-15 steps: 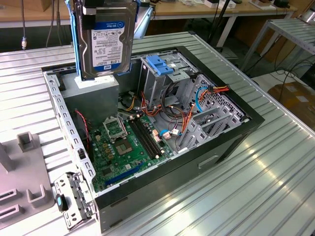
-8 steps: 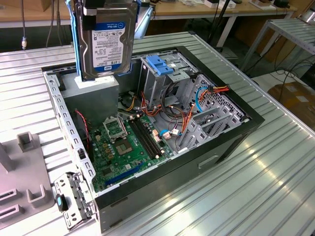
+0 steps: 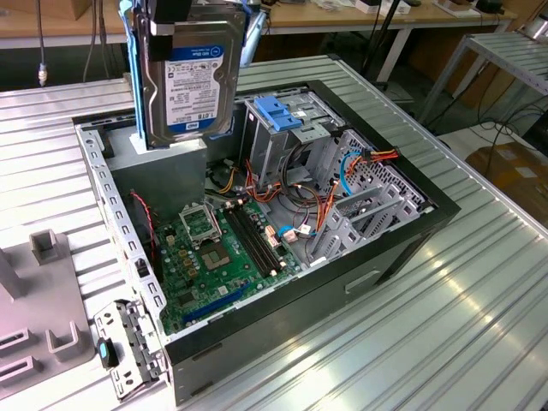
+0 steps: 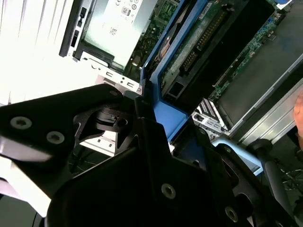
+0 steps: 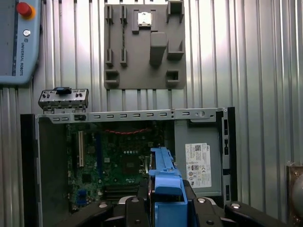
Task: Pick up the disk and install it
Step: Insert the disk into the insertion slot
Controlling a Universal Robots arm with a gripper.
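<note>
The disk (image 3: 188, 77) hangs upright in the air above the back left corner of the open computer case (image 3: 402, 244) in the exterior view. It is a dark drive with a white and blue label and bright blue rails down both long edges. My gripper (image 3: 190, 15) is shut on its upper end, at the frame's upper edge. In the first wrist view the disk's blue rail (image 5: 165, 182) sticks out edge-on between the black fingers of the gripper (image 5: 165, 210), over the case's interior. The second wrist view has the gripper (image 4: 147, 125) clamped on the blue-edged disk (image 4: 189, 52).
Inside the case lie a green motherboard (image 3: 218, 248), a grey metal cage with a blue handle (image 3: 278, 111), loose cables (image 3: 321, 201) and a grey power supply (image 5: 196, 151). A grey fixture block (image 5: 144, 45), a small bracket (image 5: 63, 98) and a teach pendant (image 5: 21, 42) sit on the ribbed metal table (image 3: 445, 334).
</note>
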